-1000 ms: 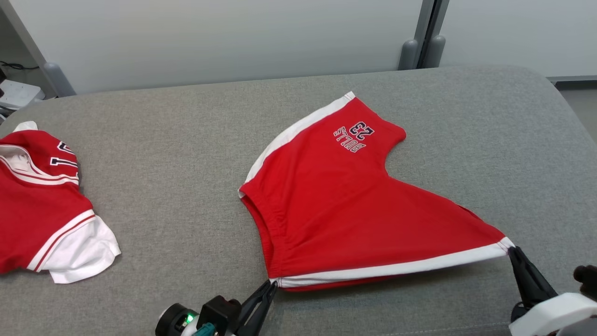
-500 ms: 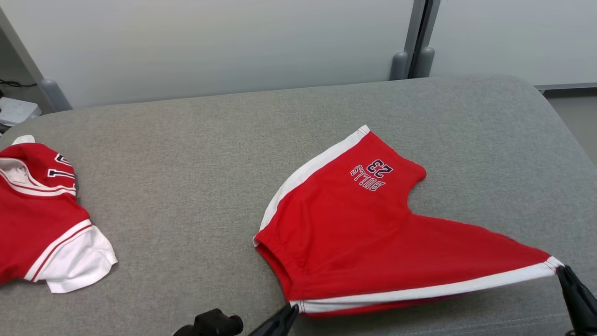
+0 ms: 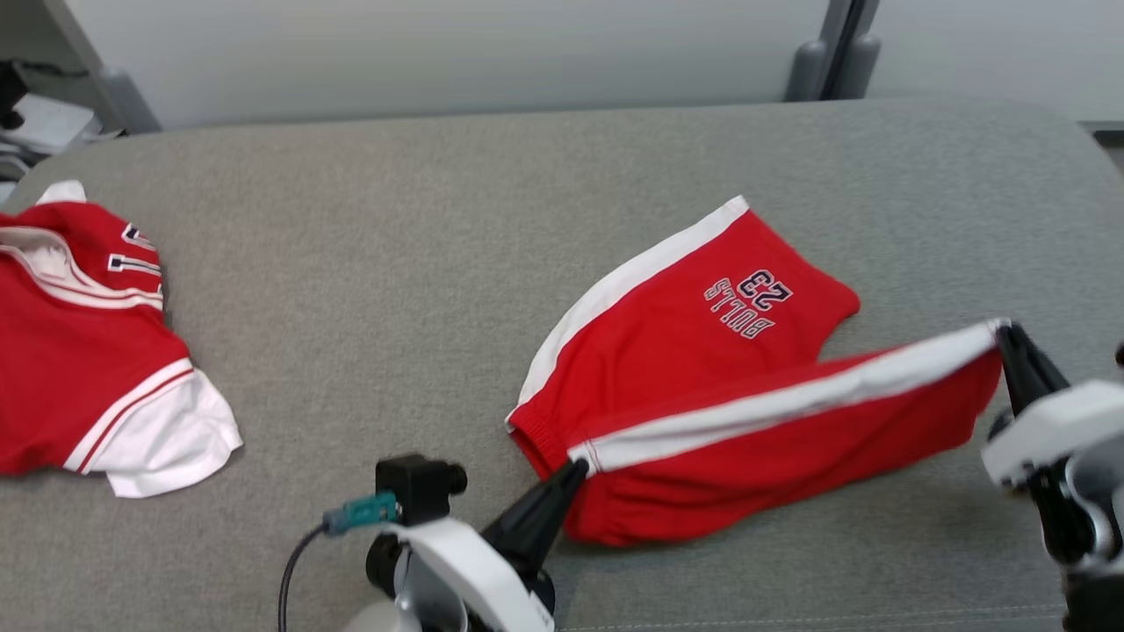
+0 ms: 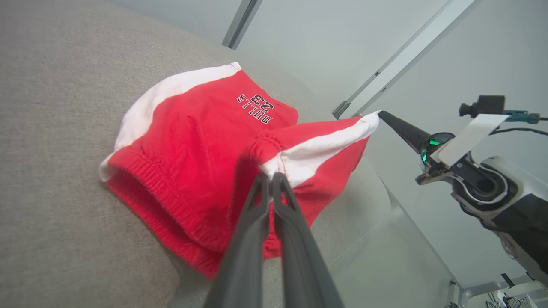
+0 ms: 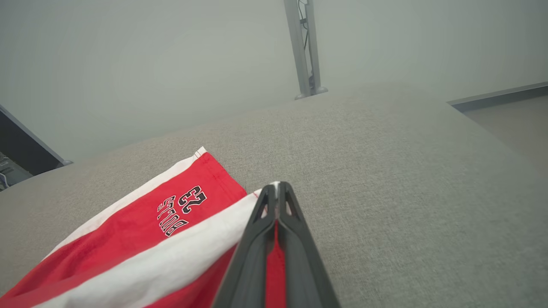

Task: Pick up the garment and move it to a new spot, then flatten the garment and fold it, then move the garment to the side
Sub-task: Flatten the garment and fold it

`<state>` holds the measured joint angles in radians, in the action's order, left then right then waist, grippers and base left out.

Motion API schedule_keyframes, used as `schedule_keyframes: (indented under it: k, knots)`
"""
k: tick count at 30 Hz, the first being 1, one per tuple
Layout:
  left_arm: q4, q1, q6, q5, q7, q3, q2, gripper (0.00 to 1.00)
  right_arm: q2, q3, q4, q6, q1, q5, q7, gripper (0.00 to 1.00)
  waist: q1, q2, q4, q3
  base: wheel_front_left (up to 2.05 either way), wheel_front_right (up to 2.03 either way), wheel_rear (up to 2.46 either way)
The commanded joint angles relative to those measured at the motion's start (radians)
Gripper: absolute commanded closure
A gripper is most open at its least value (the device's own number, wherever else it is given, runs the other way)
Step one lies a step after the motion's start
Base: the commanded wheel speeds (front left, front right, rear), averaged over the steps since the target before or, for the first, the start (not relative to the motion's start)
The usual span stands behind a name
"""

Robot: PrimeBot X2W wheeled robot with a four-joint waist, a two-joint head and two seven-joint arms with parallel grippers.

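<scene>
- We have the red shorts [image 3: 694, 351] right of centre on the grey cushioned surface [image 3: 395, 263]. The far leg, printed "BULLS 23", lies flat, and the near leg is raised off the cushion.
- Our left gripper [image 3: 576, 468] is pinched fully closed on the waistband corner, at one end of the white side stripe [image 3: 790, 399].
- Our right gripper [image 3: 1006, 333] is likewise clamped tight on the hem corner, at the stripe's other end.
- We hold both ends so that this edge runs taut and straight between the claws. The near leg can then travel as one panel instead of sagging.
- We judge this to be the folding step, with the lifted leg due to be laid over the flat one.
- The flat leg serves as our anchor, and its stripe is the line to match.
- A second red jersey [image 3: 79, 351] lies well apart at the left edge, clear of our work.
</scene>
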<state>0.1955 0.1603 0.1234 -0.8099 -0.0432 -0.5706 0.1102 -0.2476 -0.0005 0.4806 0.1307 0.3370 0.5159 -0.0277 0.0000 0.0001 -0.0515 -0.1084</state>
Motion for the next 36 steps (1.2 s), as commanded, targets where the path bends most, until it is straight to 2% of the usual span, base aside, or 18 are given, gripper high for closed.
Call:
schedule_keyframes:
  k: [1, 9, 13, 23, 29, 30, 31, 32, 33, 34, 35, 36]
  knots:
    - [-0.008, 0.070, 0.007, -0.016, 0.010, 0.037, 0.000, 1.00, -0.004, 0.017, -0.002, 0.000, 0.065, -0.016, 0.006, 1.00, 0.0000, -0.0001, 0.035, -0.041, 0.00, 0.00, 0.00]
    - [0.129, 0.248, 0.007, -0.062, 0.074, 0.008, -0.010, 1.00, 0.003, 0.060, 0.240, 0.000, 0.359, -0.173, 0.071, 1.00, 0.0000, -0.0001, 0.106, -0.141, 0.00, 0.00, 0.00]
    - [0.179, 0.306, 0.007, -0.088, 0.109, -0.016, -0.013, 1.00, 0.017, 0.078, 0.363, 0.000, 0.469, -0.215, 0.116, 1.00, 0.0000, -0.0001, 0.133, -0.170, 0.00, 0.00, 0.00]
    - [0.289, 0.411, 0.007, -0.138, 0.172, -0.076, -0.029, 1.00, 0.036, 0.158, 0.596, 0.000, 0.662, -0.250, 0.226, 1.00, 0.0000, -0.0001, 0.179, -0.224, 0.00, 0.00, 0.00]
    - [0.369, 0.465, 0.007, -0.160, 0.213, -0.099, -0.043, 1.00, 0.035, 0.173, 0.704, 0.000, 0.721, -0.254, 0.259, 1.00, 0.0000, -0.0001, 0.197, -0.246, 0.00, 0.00, 0.00]
    - [0.383, 0.473, 0.007, -0.163, 0.220, -0.103, -0.046, 1.00, 0.035, 0.174, 0.719, 0.000, 0.728, -0.254, 0.261, 0.89, 0.0000, -0.0001, 0.199, -0.248, 0.00, 0.00, 0.00]
    - [0.383, 0.473, 0.007, -0.163, 0.220, -0.103, -0.046, 1.00, 0.035, 0.174, 0.719, 0.000, 0.728, -0.254, 0.261, 0.89, 0.0000, -0.0001, 0.199, -0.248, 0.00, 0.00, 0.00]
    - [0.395, 0.481, 0.007, -0.168, 0.227, -0.106, -0.048, 1.00, 0.037, 0.174, 0.730, 0.000, 0.734, -0.254, 0.265, 0.65, 0.0000, -0.0001, 0.199, -0.251, 0.00, 0.00, 0.00]
    - [0.407, 0.488, 0.007, -0.172, 0.234, -0.108, -0.050, 0.84, 0.039, 0.174, 0.738, 0.000, 0.739, -0.253, 0.267, 0.52, 0.0000, -0.0001, 0.200, -0.253, 0.00, 0.00, 0.00]
    - [0.419, 0.495, 0.007, -0.175, 0.241, -0.110, -0.052, 0.63, 0.041, 0.176, 0.745, 0.000, 0.743, -0.252, 0.270, 0.16, 0.0000, -0.0001, 0.199, -0.253, 0.00, 0.00, 0.00]
    - [0.431, 0.501, 0.007, -0.178, 0.248, -0.110, -0.053, 0.38, 0.044, 0.179, 0.751, 0.000, 0.745, -0.252, 0.273, 0.00, 0.0000, -0.0001, 0.198, -0.253, 0.00, 0.00, 0.00]
    - [0.445, 0.507, 0.007, -0.179, 0.255, -0.110, -0.054, 0.00, 0.046, 0.183, 0.754, 0.000, 0.747, -0.252, 0.275, 0.00, 0.0000, -0.0001, 0.196, -0.252, 0.00, 0.00, 0.00]
